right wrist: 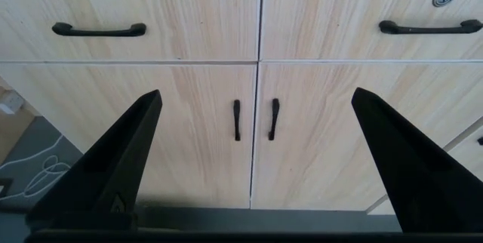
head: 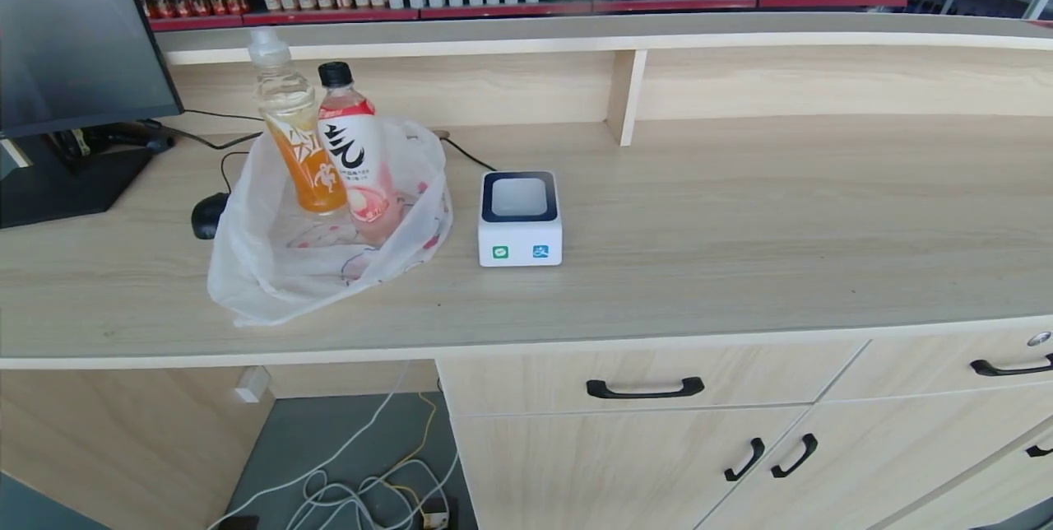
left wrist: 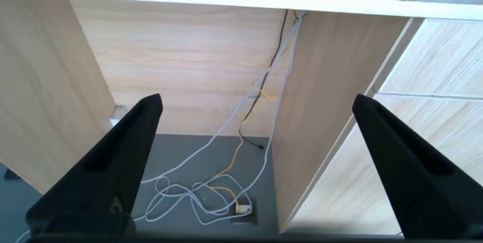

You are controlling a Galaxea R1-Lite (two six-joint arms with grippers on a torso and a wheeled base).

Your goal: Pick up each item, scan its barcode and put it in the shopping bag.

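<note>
Orange bottle (head: 300,151), pink bottle (head: 358,160): upright in shopping bag (head: 271,267), frame left. Left end effector (left wrist: 256,99), right end effector (right wrist: 256,96): spread, empty. Judged finished; avoid nudging the bag.

Pale wood-grain counter (head: 740,209), bright bottles.
Translucent white shopping bag (head: 247,283) with red dots; orange bottle (head: 300,151), white cap; pink-and-white bottle (head: 358,160) at its 3 o'clock, black cap; white scanner (head: 520,235), navy frame.
</note>
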